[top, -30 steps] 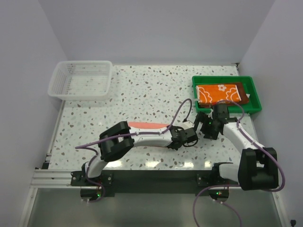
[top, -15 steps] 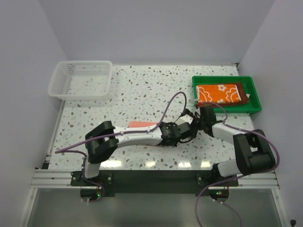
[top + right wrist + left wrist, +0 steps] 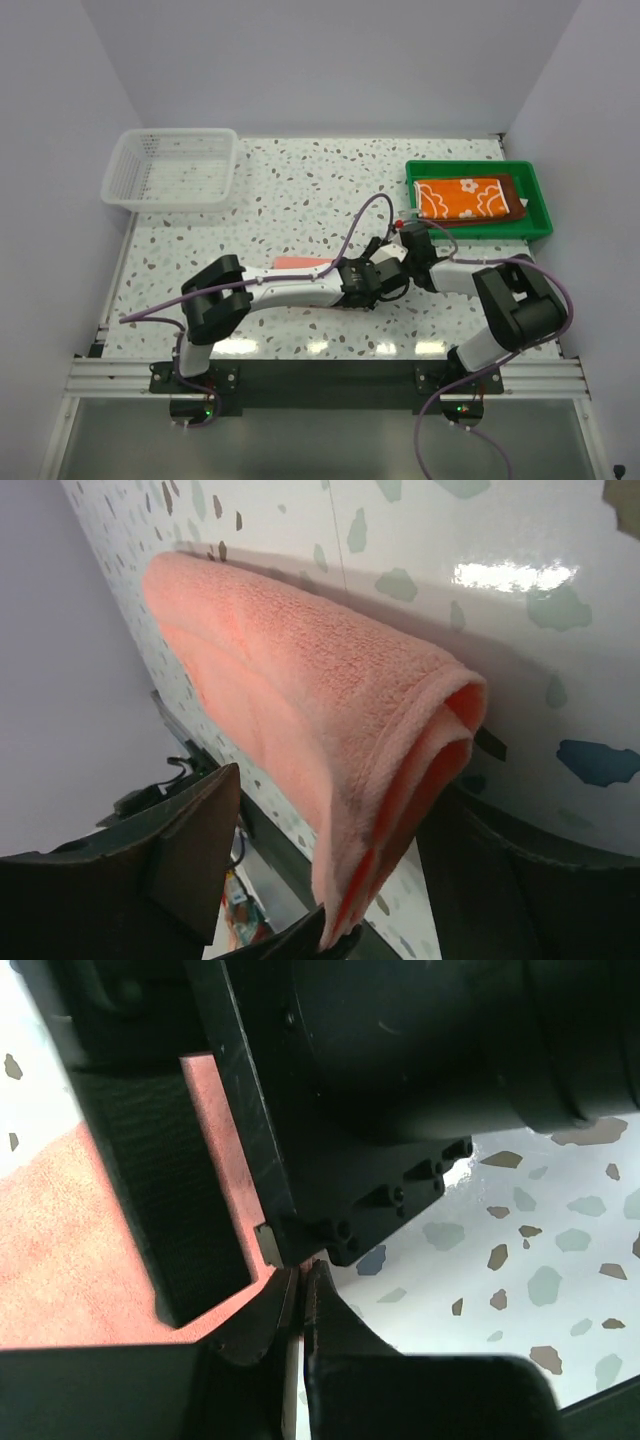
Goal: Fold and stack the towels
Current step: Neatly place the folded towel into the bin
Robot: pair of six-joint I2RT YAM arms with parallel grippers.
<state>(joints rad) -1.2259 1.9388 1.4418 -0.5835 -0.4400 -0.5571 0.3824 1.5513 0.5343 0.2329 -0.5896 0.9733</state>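
Salmon towel (image 3: 300, 690), folded, mid-table (image 3: 320, 190), long axis left-right beneath the left arm, its right end lying between the spread, not yet gripping fingers of right gripper (image 3: 340, 790); left gripper (image 3: 303, 1275) pinched shut at its edge.

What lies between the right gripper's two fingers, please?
The folded end of the salmon towel lies between the fingers, shown in the right wrist view.

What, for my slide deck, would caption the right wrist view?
Right gripper straddles the folded salmon-pink towel, jaws open, speckled table behind.
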